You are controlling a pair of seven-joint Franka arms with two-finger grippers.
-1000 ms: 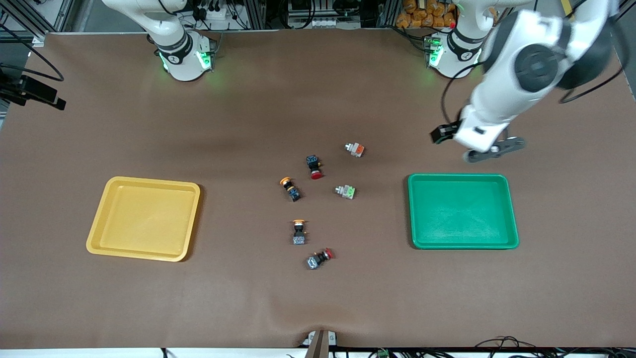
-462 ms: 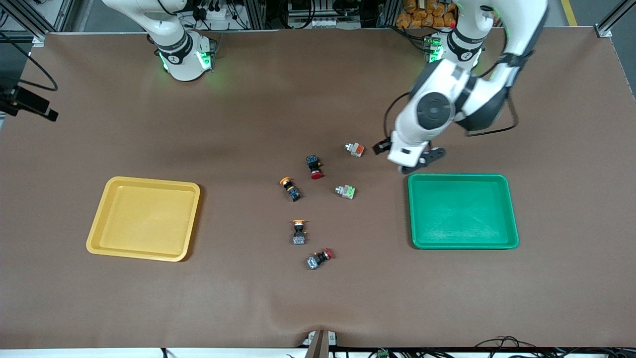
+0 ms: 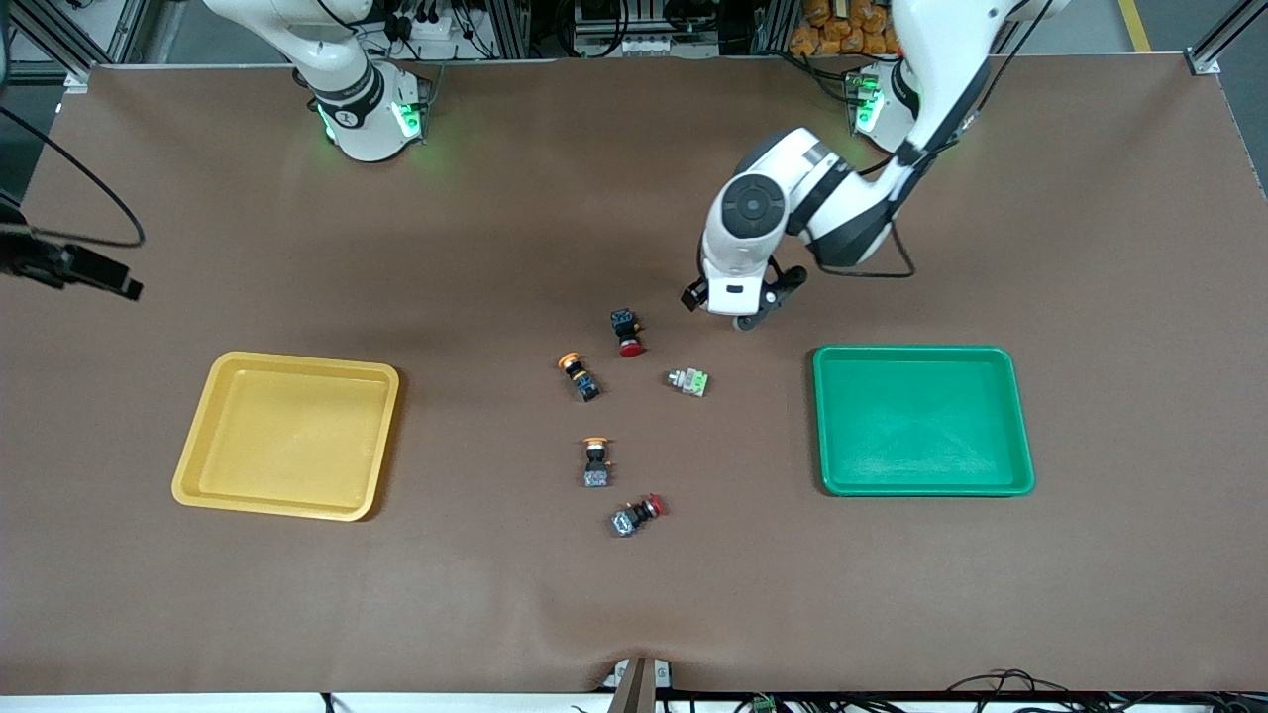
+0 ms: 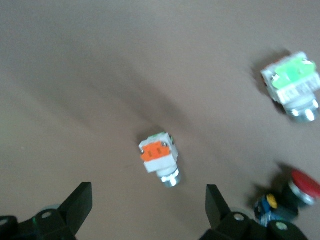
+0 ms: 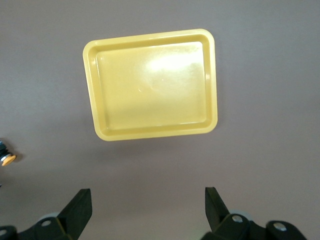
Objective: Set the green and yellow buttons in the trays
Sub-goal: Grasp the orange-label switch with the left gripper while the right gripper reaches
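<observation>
robotics lab | aluminium framing | cable clutter | brown mat

A wide brown mat covers the table, smooth at its near edge. Aluminium framing, cables and orange packets crowd the back.

The left arm swings in from the bench's back edge behind the green tray toward the middle of the bench. Its left pincer, fingers spread wide, now hangs directly over the orange-block grey button, which the arm hides in the front view.
</observation>
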